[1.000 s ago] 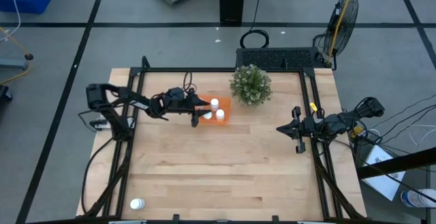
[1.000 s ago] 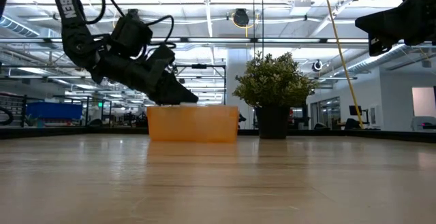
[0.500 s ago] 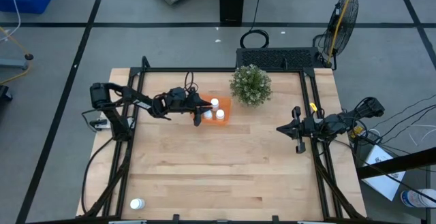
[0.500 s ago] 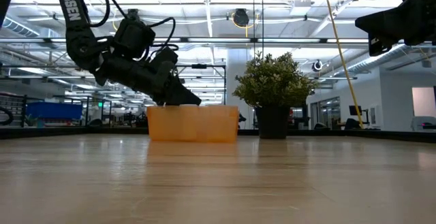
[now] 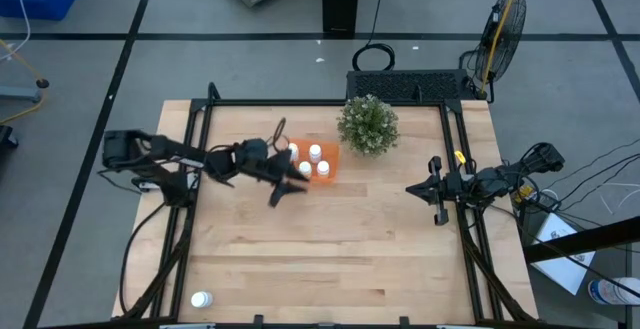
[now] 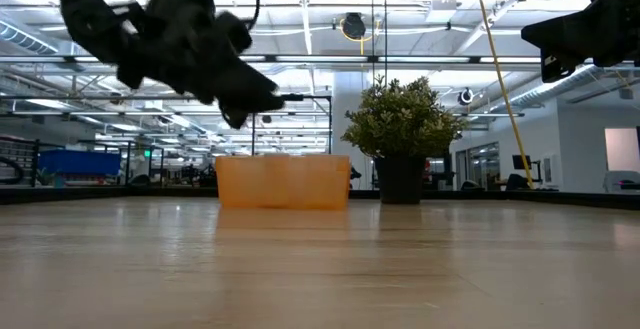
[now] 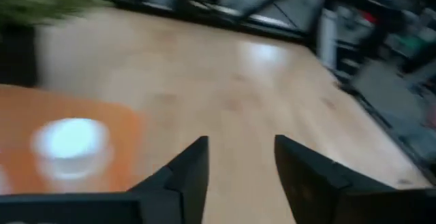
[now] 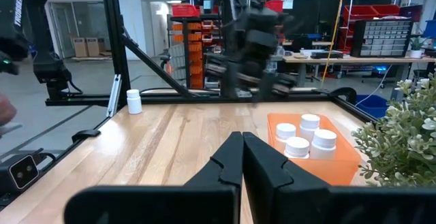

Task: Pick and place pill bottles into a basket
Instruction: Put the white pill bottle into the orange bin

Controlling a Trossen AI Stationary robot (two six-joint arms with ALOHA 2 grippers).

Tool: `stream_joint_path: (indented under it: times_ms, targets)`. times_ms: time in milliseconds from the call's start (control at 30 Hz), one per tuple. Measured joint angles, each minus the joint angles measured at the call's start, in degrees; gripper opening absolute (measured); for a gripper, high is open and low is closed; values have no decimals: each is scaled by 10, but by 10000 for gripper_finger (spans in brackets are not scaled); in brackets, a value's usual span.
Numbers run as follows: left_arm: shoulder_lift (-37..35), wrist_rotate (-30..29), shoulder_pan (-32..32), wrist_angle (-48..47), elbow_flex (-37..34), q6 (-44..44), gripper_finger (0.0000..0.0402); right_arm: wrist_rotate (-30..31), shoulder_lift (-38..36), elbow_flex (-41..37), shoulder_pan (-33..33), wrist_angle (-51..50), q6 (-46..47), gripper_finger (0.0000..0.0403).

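Note:
The orange basket (image 5: 330, 157) stands on the table left of the bushy plant (image 5: 368, 125). Several white pill bottles (image 5: 315, 153) stand upright in it; they also show in the right wrist view (image 8: 310, 124). One more bottle (image 5: 201, 299) stands upright on the table's near left corner. My left gripper (image 5: 288, 189) is open and empty, raised above table level (image 6: 272, 101) just off the basket's near left side. In its wrist view (image 7: 240, 159) one bottle (image 7: 71, 144) in the basket shows blurred. My right gripper (image 5: 437, 195) waits shut at the table's right edge.
The potted plant (image 6: 403, 134) stands right beside the basket (image 6: 283, 181). A black frame rail (image 5: 200, 159) runs along each side of the table. Bare wood (image 5: 340, 249) lies between the basket and the near edge.
My left gripper has risen off the basket and drawn back toward the table's near left, swinging its fingers toward the near edge. A bottle in the basket's far left corner, earlier covered by the gripper, now shows.

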Motion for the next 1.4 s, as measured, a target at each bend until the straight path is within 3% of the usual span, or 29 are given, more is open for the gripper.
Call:
stream_joint_path:
  times_ms: [233,367,433,567,633,967,1400]
  targets:
    - [-70,-41,-141,-101,0,-25,274,1,0,0,0,0,0,0]
    - [-84,-63,-234,-123,0,-10,311,1,0,0,0,0,0,0]
    - [-86,-42,-273,-125,0,25,320,1,0,0,0,0,0,0]
    - [-86,41,-331,-125,0,60,321,1,0,0,0,0,0,0]
    - [-86,54,-360,-129,0,78,317,1,0,0,0,0,0,0]
    - [-86,45,-486,-143,0,149,306,1,0,0,0,0,0,0]
    - [-86,62,-537,-243,0,125,302,2,0,0,0,0,0,0]
